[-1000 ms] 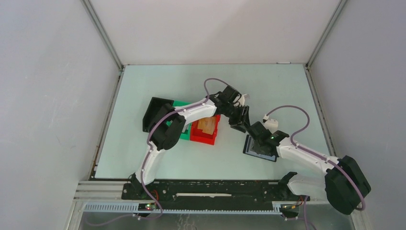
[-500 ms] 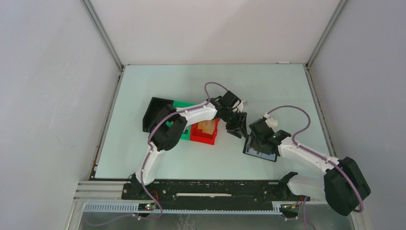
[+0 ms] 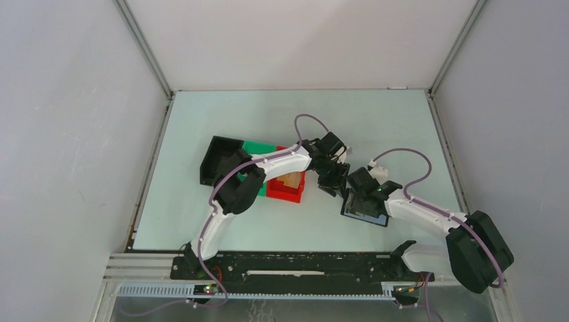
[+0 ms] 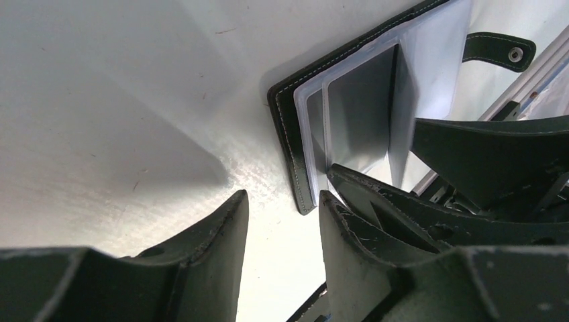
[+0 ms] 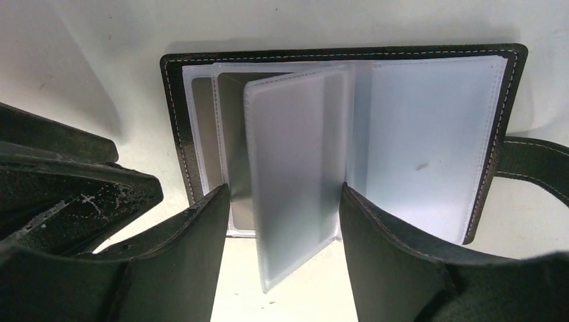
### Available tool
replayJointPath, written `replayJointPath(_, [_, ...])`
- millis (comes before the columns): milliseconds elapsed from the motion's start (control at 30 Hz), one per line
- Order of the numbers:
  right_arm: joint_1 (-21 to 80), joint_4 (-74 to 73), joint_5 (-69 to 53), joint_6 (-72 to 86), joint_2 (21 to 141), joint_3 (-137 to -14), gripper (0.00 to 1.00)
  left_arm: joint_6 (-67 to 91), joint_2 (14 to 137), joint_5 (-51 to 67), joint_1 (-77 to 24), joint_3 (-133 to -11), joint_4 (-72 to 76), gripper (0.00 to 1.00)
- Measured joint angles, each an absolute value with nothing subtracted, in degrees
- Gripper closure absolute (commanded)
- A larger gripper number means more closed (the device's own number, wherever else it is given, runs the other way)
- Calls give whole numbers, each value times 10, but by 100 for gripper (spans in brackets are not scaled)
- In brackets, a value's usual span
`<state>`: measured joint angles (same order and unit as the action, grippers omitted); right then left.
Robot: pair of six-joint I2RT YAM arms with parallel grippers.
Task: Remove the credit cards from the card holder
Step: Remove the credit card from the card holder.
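The card holder, a black wallet with clear plastic sleeves, lies open on the table right of centre. A dull grey credit card shows inside a left-hand sleeve, and the left wrist view shows that card too. My right gripper is open over the holder's near edge. One clear sleeve leaf stands up between its fingers. My left gripper is open and empty just beside the holder's corner, close against the right gripper's fingers.
A black bin, a green bin and a red bin with something tan in it stand left of the grippers, partly under the left arm. The holder's snap strap sticks out on its right side.
My right gripper's jaws have opened wider over the holder. The left gripper has moved down, closer to the holder and the right gripper.
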<state>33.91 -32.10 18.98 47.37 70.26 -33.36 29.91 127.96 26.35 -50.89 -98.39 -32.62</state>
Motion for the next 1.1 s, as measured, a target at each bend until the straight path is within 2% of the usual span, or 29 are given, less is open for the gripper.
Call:
replayJointPath(300, [338, -351, 209, 482, 676, -334, 35, 295, 1285, 256, -514, -992, -337, 52])
replayJointPath(500, [329, -356, 211, 484, 660, -331, 46, 295, 1286, 256, -514, -992, -338, 52])
replayJointPath(733, [326, -369, 219, 490, 644, -325, 54, 294, 1286, 256, -514, -992, -340, 52])
replayJointPath(1100, [305, -425, 239, 515, 568, -324, 73, 290, 1286, 256, -514, -992, -340, 52])
